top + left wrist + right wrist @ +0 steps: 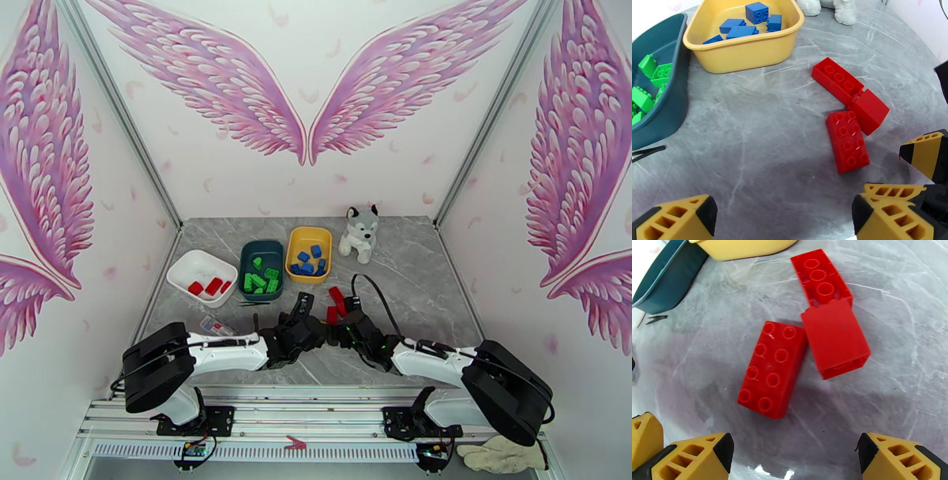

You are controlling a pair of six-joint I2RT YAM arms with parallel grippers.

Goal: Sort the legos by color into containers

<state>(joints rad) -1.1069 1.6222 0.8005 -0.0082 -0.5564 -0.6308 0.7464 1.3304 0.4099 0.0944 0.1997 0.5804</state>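
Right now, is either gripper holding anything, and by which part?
Nothing held: left gripper and right gripper both have jaws open, empty, near the loose red legos.

At the centre of my right wrist frame, the red bricks (772,368) are hard, glossy moulded plastic on a smooth, faintly shiny table (691,358) with a grey marble pattern. In the left wrist frame's upper left, the yellow tray (742,51) and teal tray (671,106) look like smooth satin plastic. Along its bottom edge I see the fingertips (679,219) of the left gripper (784,215): matt yellow latticed plastic, tipped black.
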